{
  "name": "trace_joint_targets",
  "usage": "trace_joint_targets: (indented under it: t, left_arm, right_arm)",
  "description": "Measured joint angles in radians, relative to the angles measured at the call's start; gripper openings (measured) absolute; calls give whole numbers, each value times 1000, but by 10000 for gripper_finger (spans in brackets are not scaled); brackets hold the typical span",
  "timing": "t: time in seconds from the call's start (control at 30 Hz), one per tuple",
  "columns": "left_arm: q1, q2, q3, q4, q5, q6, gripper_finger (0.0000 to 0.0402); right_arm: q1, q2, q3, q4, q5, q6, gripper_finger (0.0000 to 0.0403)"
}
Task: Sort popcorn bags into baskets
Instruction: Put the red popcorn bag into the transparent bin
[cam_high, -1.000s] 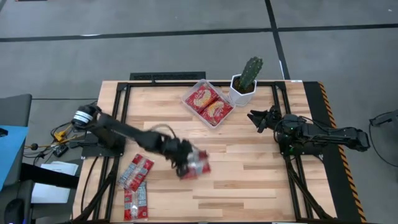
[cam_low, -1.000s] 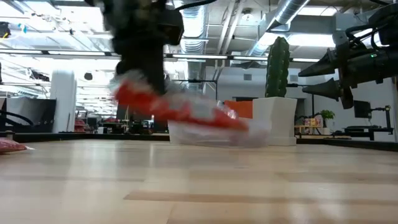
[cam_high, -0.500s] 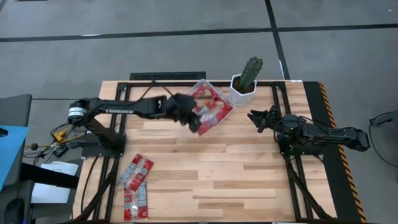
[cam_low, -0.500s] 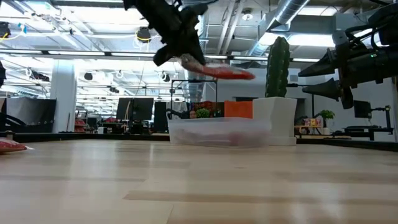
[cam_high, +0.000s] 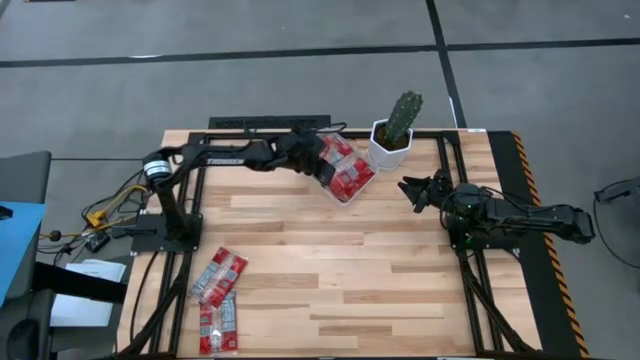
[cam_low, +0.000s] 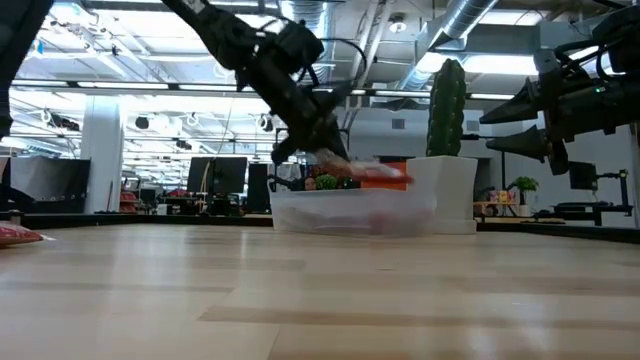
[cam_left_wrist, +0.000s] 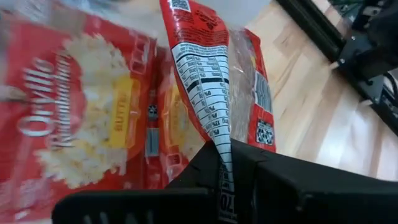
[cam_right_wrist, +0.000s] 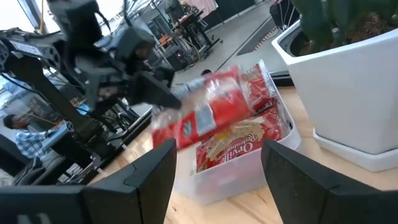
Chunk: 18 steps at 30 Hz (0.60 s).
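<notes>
Hovering over the clear tub (cam_high: 336, 168) at the worktop's (cam_high: 330, 270) far edge, your left pincer (cam_high: 312, 156) is clamped on a popcorn bag (cam_high: 340, 165), with two bags (cam_left_wrist: 81, 118) already inside. Your right pincer (cam_high: 412, 190) waits nearby, fingers spread, beside the cactus pot (cam_high: 392, 143). Spare bags (cam_high: 217, 295) lie near-left.

High overhead, low table-level; both share tub (cam_high: 337, 168) (wrists close).
</notes>
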Motion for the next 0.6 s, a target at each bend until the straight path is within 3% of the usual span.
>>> trace_joint_targets:
  t: [0.37, 0.6]
  left_arm:
    - [2, 108, 1, 109, 32, -32, 0]
    - [1, 117, 1, 128, -6, -34, 2]
  right_arm:
    - [-33, -2, 0, 0, 1, 0, 260]
    - [-39, -2, 0, 0, 1, 0, 260]
